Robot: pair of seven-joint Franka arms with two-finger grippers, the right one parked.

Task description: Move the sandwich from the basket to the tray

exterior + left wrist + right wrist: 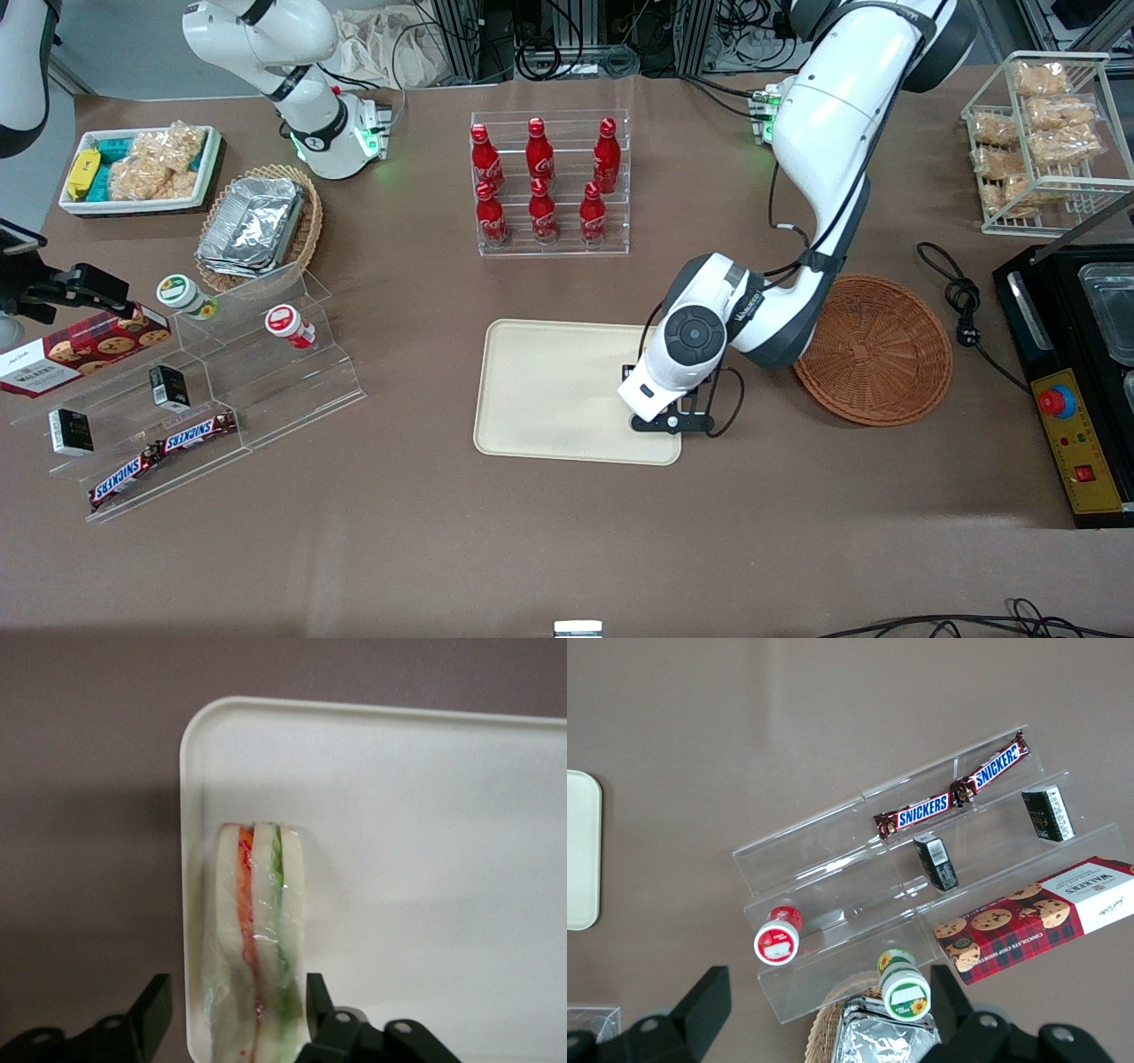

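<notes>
Six red cola bottles [542, 182] stand in a clear rack. Toward the parked arm's end there's a clear stepped stand [221, 372] with Snickers bars [164, 456], a cookie box [80, 350], plus foil containers [252, 226] in a tan basket [306, 235].

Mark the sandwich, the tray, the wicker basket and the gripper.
sandwich [257, 939]: left wrist view, middle bread layer.
tray [425, 859]: left wrist view, bare floor.
wicker basket [877, 350]: front view, woven centre.
gripper [235, 1014]: left wrist view, between open fingertips, over the tray.
</notes>
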